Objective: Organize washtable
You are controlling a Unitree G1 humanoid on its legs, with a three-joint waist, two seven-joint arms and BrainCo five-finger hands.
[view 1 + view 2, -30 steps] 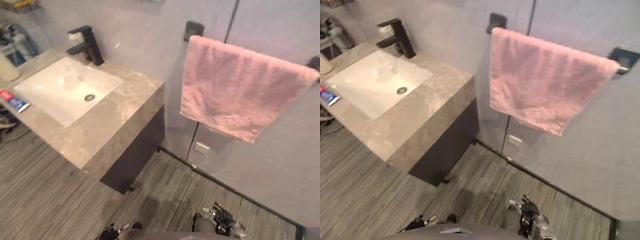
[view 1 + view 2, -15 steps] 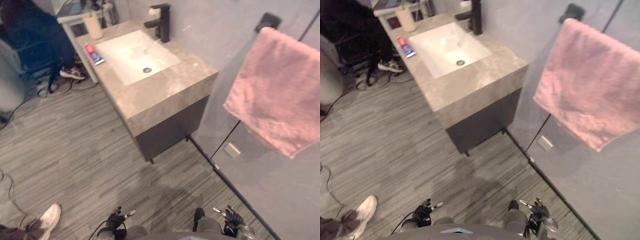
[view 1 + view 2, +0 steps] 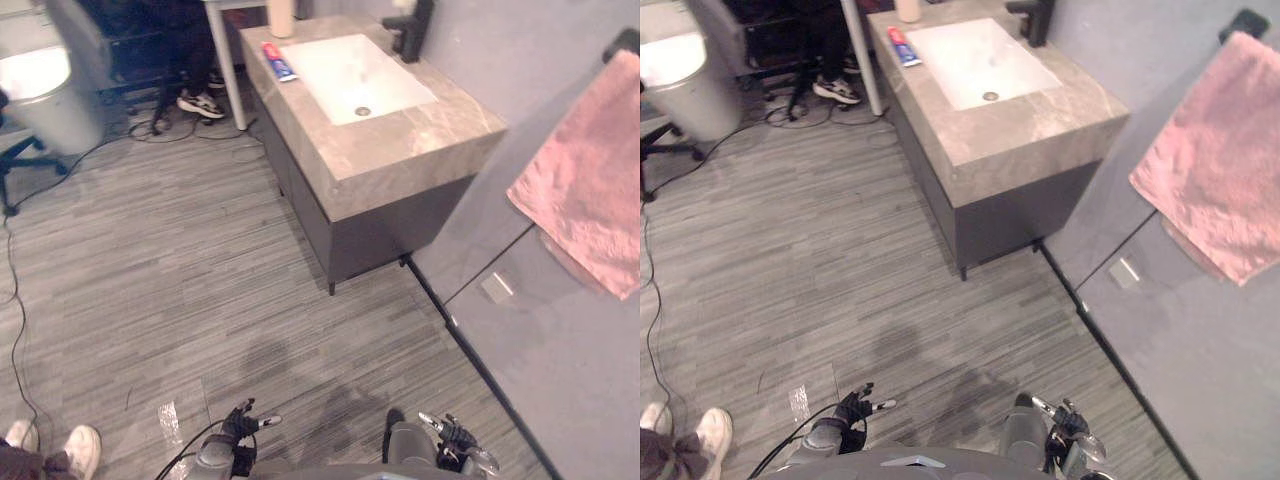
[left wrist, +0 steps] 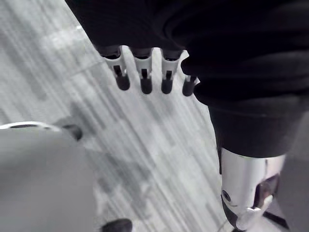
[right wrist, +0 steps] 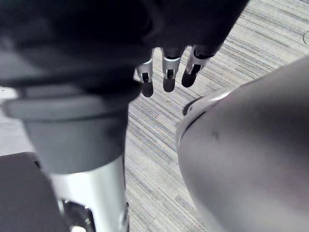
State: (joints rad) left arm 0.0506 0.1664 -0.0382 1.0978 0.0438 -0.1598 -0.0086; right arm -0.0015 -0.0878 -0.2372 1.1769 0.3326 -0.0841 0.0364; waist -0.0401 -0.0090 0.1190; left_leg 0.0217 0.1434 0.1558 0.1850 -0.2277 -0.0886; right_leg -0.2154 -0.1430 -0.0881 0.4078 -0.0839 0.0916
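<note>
View swung away from washtable [image 3: 400, 150] — left hand [image 3: 240, 424], right hand [image 3: 452, 437] slack-fingered, empty.

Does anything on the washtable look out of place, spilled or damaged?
Only the toothpaste tube stands out: it lies flat and loose on the stone counter, beside the sink, so it probably wants putting away. I see nothing spilled or broken. The pink towel hangs by the wall.

Both eye views look steeply down from the head, sharing the distant worktop [image 3: 420, 150] and floor [image 3: 180, 260]; wrist views face the floor closely.
</note>
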